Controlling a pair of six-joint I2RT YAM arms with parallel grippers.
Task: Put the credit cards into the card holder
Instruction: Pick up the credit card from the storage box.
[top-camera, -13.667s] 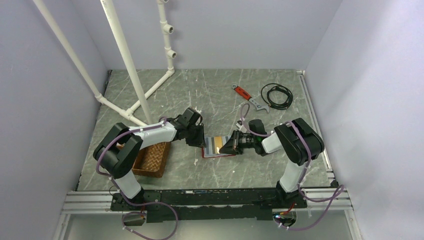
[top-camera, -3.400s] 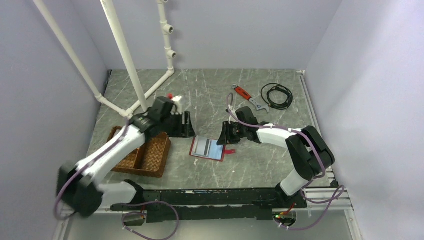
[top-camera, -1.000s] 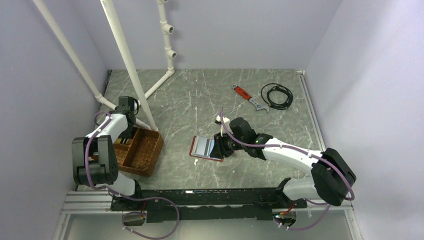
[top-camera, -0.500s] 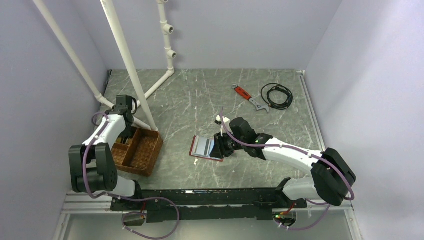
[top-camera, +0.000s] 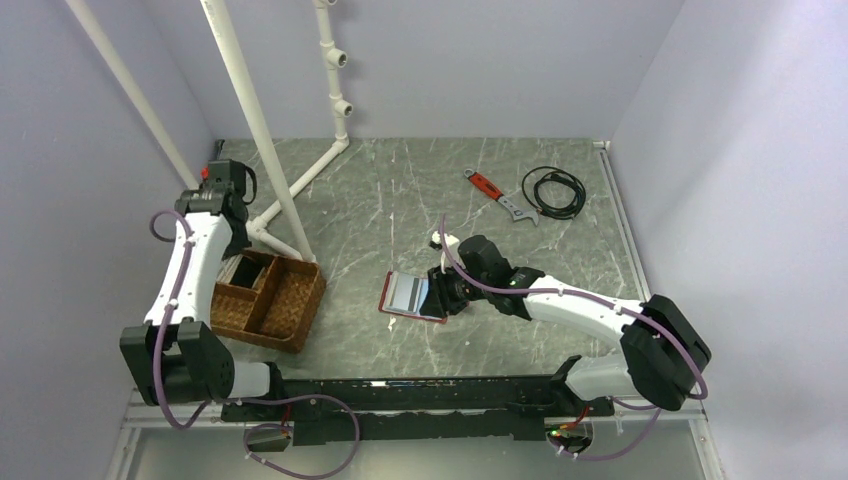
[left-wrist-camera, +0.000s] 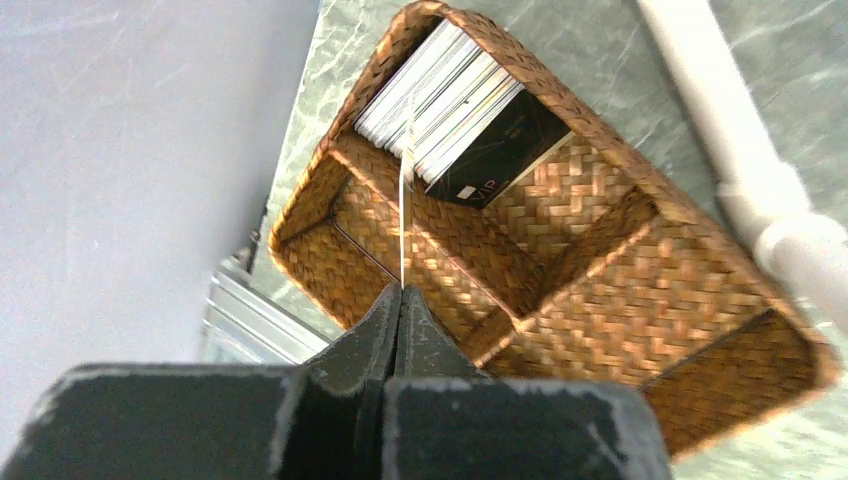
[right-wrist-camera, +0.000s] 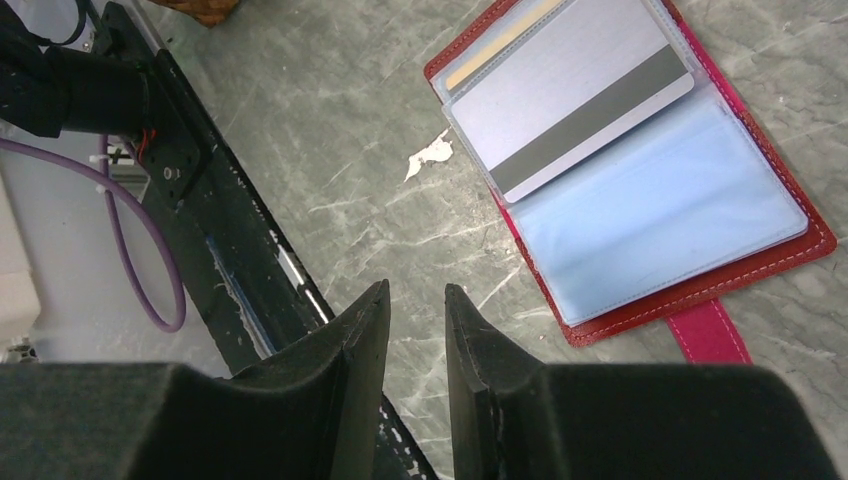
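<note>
In the left wrist view my left gripper (left-wrist-camera: 402, 290) is shut on a thin pale credit card (left-wrist-camera: 405, 200) seen edge-on. It hangs above the brown wicker tray (left-wrist-camera: 600, 130), where more credit cards (left-wrist-camera: 440, 100) lean in one compartment. Seen from the top, the left gripper (top-camera: 238, 238) is raised over the tray's far end. The red card holder (top-camera: 412, 296) lies open on the table. Its clear sleeves hold a grey striped card (right-wrist-camera: 570, 95) and a gold one (right-wrist-camera: 500, 45). My right gripper (right-wrist-camera: 415, 288) is open and holds nothing, just beside the card holder's red edge (right-wrist-camera: 760, 270).
White pipes (top-camera: 270, 150) stand right behind the wicker tray (top-camera: 300, 305), close to my left arm. A red-handled wrench (top-camera: 490, 190) and a coiled black cable (top-camera: 553, 190) lie at the back right. A black rail (top-camera: 420, 390) runs along the near edge.
My left gripper has shut on a card in the tray and lifted it up and back. The right arm has risen a little from the card holder.
</note>
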